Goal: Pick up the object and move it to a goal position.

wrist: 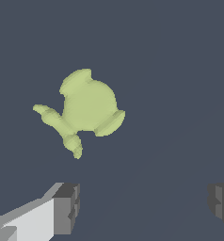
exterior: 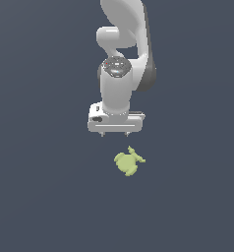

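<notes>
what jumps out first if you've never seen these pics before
The small yellow-green blob figure stands out first, the only colour on a flat dark grey surface, lying near the middle of the exterior view. Next is the big white arm coming down from the top edge, its gripper apart from the figure, not touching it. In the wrist view the figure fills the centre, and the fingers stand wide apart with nothing between them.
</notes>
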Available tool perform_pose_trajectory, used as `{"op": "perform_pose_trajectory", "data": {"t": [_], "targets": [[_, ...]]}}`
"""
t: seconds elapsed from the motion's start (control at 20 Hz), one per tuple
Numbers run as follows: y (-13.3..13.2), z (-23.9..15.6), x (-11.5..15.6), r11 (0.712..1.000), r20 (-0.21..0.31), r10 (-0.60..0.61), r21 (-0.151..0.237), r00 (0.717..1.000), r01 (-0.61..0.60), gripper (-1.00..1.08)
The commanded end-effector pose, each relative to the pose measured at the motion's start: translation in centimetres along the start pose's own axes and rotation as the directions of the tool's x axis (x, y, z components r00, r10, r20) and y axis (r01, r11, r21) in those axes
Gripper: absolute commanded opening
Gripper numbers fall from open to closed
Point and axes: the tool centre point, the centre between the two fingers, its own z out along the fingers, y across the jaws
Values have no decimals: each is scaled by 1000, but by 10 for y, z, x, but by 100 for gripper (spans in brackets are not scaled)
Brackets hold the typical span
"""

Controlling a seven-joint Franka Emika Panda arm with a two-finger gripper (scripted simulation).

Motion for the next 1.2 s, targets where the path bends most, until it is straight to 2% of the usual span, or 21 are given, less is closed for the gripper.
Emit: {"op": "perform_pose_trajectory", "data": {"t": [0.0, 0.35, 0.6, 1.15], "targets": [[0, 0, 0, 1000, 0, 0, 0, 1000, 0, 108], [3, 4, -7, 1000, 21, -11, -3, 1000, 11, 108], [2, 5, -6, 1000, 15, -16, -2, 1000, 16, 108], [-17, 29, 3, 996, -50, -91, -1, 995, 91, 108]]}}
